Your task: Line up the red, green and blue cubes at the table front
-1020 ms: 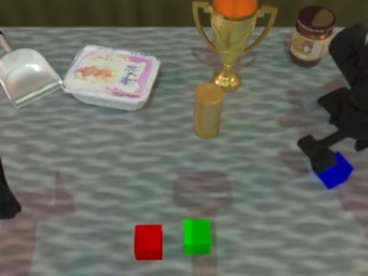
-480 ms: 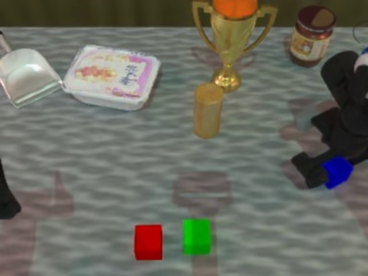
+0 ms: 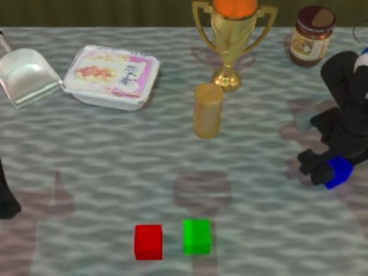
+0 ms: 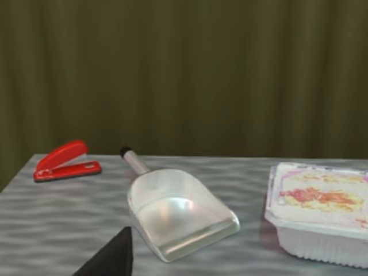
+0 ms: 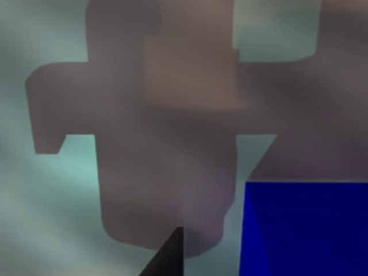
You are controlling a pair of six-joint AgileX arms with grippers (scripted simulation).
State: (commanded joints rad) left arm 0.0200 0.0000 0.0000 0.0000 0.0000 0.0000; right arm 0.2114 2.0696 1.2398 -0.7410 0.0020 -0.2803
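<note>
The red cube (image 3: 148, 241) and the green cube (image 3: 196, 236) sit side by side near the table's (image 3: 103, 172) front edge, a small gap between them. At the right side, my right gripper (image 3: 325, 170) is shut on the blue cube (image 3: 339, 171) and holds it on the table. In the right wrist view the blue cube (image 5: 305, 230) fills one corner beside a dark fingertip (image 5: 170, 253), over the arm's shadow. My left gripper (image 3: 7, 202) is parked at the left edge, open, with one finger (image 4: 115, 257) showing.
A tan cylinder (image 3: 207, 110) stands mid-table, with a gold trophy (image 3: 233, 40) behind it. A jar (image 3: 311, 35) is at the back right. At the back left are a food tray (image 3: 112, 76), a clear scoop (image 3: 26, 75) and a red stapler (image 4: 65, 161).
My right gripper closed on the blue cube, which turned square to the fingers and stayed on the table. The right arm drew in. The left arm stayed still.
</note>
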